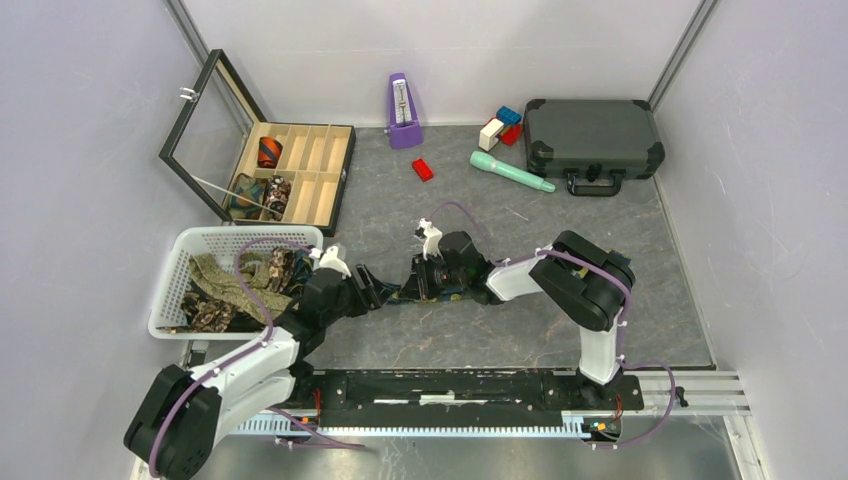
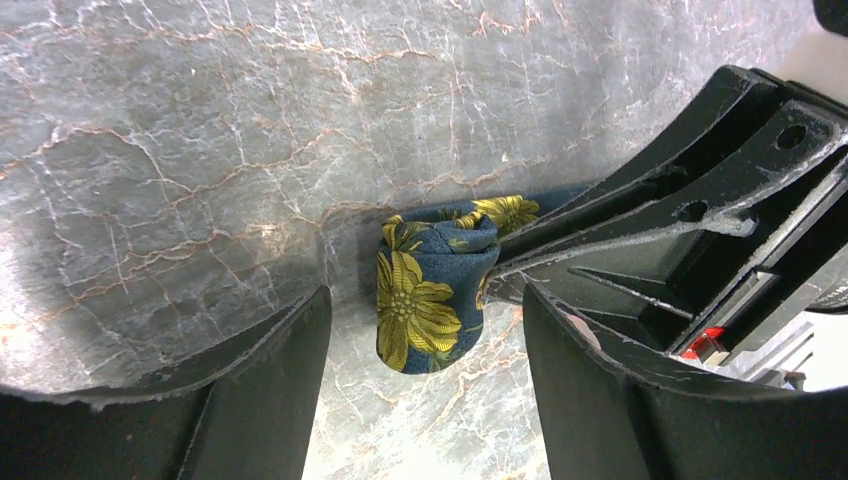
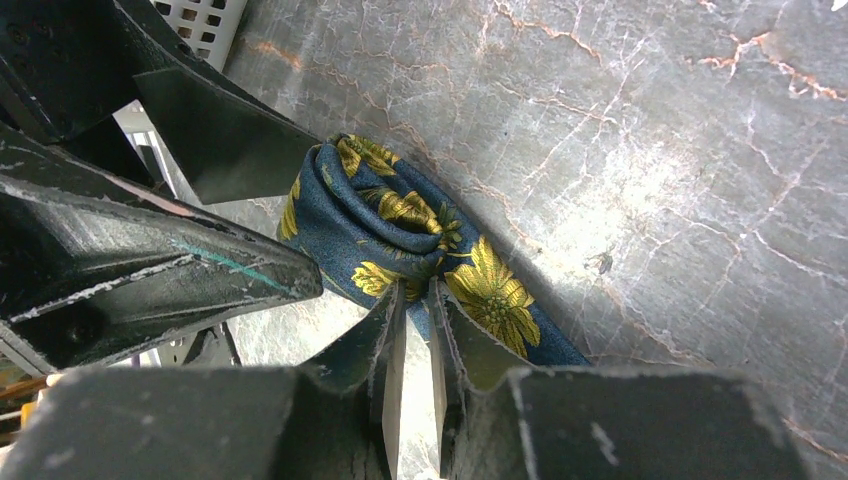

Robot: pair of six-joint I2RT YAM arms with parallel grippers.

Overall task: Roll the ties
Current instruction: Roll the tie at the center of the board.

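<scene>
A navy tie with yellow flowers (image 1: 408, 291) lies on the grey marbled table between my two grippers, partly wound into a small coil (image 2: 430, 300). My left gripper (image 2: 425, 305) is open, with the coil's end between its fingertips and touching neither. My right gripper (image 3: 415, 295) is shut on the tie's fabric right at the coil (image 3: 385, 215), and the loose strip runs back under its fingers. In the top view the left gripper (image 1: 368, 285) and the right gripper (image 1: 420, 281) face each other closely. More ties (image 1: 225, 285) lie loose in a white basket.
The white basket (image 1: 178, 262) stands at the left. Behind it is an open wooden compartment box (image 1: 318, 170) with rolled ties (image 1: 275, 193). At the back are a purple metronome (image 1: 403, 112), a red block (image 1: 423, 169), a teal tool (image 1: 510, 171), coloured blocks (image 1: 500, 127) and a black case (image 1: 592, 140).
</scene>
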